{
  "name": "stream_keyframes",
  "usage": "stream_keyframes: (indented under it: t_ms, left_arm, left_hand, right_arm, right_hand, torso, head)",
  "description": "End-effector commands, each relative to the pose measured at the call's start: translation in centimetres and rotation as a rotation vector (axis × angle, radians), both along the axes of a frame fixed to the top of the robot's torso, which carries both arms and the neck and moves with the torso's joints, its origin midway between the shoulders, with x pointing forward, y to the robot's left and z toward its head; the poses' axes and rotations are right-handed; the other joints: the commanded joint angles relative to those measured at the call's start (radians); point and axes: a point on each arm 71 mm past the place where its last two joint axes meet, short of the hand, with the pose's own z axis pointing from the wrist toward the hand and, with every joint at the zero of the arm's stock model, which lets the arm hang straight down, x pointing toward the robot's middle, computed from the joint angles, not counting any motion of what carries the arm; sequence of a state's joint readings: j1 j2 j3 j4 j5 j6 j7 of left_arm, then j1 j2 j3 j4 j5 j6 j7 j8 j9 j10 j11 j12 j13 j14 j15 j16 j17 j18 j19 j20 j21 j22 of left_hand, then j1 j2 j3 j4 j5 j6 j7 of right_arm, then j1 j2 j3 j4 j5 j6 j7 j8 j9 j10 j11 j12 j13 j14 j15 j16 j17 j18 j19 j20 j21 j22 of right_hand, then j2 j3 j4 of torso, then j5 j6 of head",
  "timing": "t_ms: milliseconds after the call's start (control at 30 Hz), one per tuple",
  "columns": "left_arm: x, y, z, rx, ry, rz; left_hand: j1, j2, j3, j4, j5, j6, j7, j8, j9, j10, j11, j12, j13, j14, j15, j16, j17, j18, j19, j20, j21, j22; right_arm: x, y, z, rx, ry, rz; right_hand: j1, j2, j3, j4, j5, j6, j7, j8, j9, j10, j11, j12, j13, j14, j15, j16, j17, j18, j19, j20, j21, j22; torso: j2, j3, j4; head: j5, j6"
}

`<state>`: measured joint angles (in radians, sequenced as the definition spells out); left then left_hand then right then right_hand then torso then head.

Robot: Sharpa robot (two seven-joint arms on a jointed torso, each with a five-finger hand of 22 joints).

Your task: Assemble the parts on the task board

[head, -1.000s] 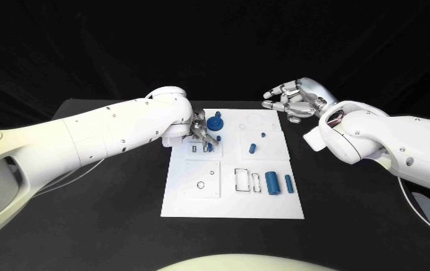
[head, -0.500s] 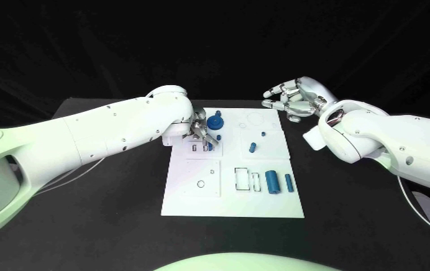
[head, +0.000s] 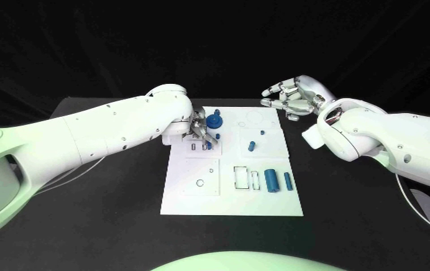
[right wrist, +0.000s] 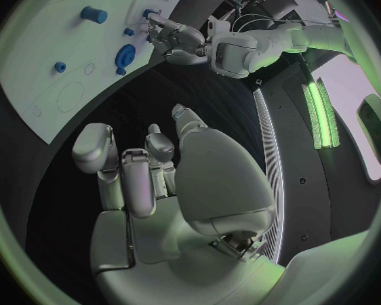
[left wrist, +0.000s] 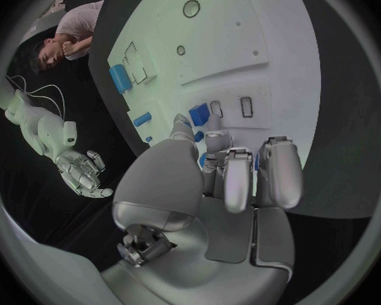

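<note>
Left hand [head: 201, 133] sits at the task board's [head: 231, 206] 10 o'clock corner, much as a second ago, fingertips down at the small slots beside the blue knob [head: 215, 121]. They appear to pinch a small blue part [left wrist: 199, 114]; insertion likely under way. Right hand [head: 291, 100] hovers off the 1 o'clock corner, barely shifted, fingers curled, nothing held. Loose blue cylinders [head: 272, 181] wait at 4 o'clock.

The left hand [head: 199, 132] has stayed in place at the board.
</note>
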<state>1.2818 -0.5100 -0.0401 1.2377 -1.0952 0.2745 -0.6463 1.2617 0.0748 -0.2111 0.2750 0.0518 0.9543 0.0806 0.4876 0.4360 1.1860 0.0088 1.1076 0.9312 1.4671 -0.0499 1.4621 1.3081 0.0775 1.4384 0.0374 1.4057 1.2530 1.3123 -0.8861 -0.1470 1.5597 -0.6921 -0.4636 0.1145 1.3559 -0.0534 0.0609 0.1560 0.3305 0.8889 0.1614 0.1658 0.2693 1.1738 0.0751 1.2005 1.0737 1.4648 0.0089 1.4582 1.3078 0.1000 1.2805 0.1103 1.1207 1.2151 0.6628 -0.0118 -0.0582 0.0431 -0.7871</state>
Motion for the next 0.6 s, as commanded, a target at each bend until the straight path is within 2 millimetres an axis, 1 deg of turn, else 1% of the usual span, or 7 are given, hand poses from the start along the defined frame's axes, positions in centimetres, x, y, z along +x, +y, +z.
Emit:
stream_keyframes:
  t_ms: [33, 433, 600]
  left_arm:
    - [-0.1, -0.15, -0.08, 0.001, 0.017, -0.011]
    - [-0.11, -0.2, -0.13, 0.002, 0.025, -0.015]
    - [-0.06, -0.18, -0.15, 0.001, 0.027, -0.014]
  left_hand:
    - [0.006, 0.005, 0.004, 0.0, -0.002, -0.009, 0.0, 0.004, 0.001, 0.0, -0.001, 0.006, 0.002, 0.057, -0.006, -0.003, 0.143, -0.016, 0.004, -0.001, 0.005, 0.001]
    - [0.017, 0.01, 0.02, -0.005, -0.002, -0.013, -0.001, 0.011, 0.01, 0.002, -0.002, 0.008, 0.003, 0.058, -0.007, -0.003, 0.145, -0.016, 0.004, -0.001, 0.006, 0.002]
    - [0.032, 0.019, 0.037, -0.012, -0.002, -0.017, -0.002, 0.017, 0.017, 0.002, -0.003, 0.008, 0.004, 0.059, -0.007, -0.002, 0.147, -0.016, 0.003, -0.002, 0.007, 0.004]
  right_arm:
    - [-0.06, 0.07, -0.01, -0.007, -0.003, 0.008]
    - [-0.05, 0.18, -0.02, -0.007, -0.003, 0.012]
    - [-0.04, 0.21, -0.02, -0.007, -0.003, 0.012]
  right_hand:
    - [-0.002, 0.005, -0.005, -0.001, 0.008, -0.004, 0.001, 0.003, -0.002, -0.005, 0.003, -0.003, -0.001, 0.051, -0.005, -0.005, 0.064, 0.009, -0.005, 0.002, -0.005, -0.001]
    - [-0.002, 0.005, -0.005, -0.001, 0.008, -0.004, 0.001, 0.003, -0.002, -0.005, 0.003, -0.003, -0.001, 0.051, -0.005, -0.005, 0.064, 0.009, -0.005, 0.002, -0.005, -0.001]
    - [-0.002, 0.005, -0.005, -0.001, 0.008, -0.004, 0.001, 0.003, -0.002, -0.005, 0.003, -0.003, -0.001, 0.051, -0.005, -0.005, 0.064, 0.009, -0.005, 0.002, -0.005, -0.001]
  torso:
    - [0.0, 0.0004, 0.0001]
    - [0.0, 0.0001, 0.0005]
    - [-0.001, 0.0001, 0.0007]
  head:
    - [-0.001, -0.001]
    - [-0.001, -0.006]
    - [-0.002, -0.007]
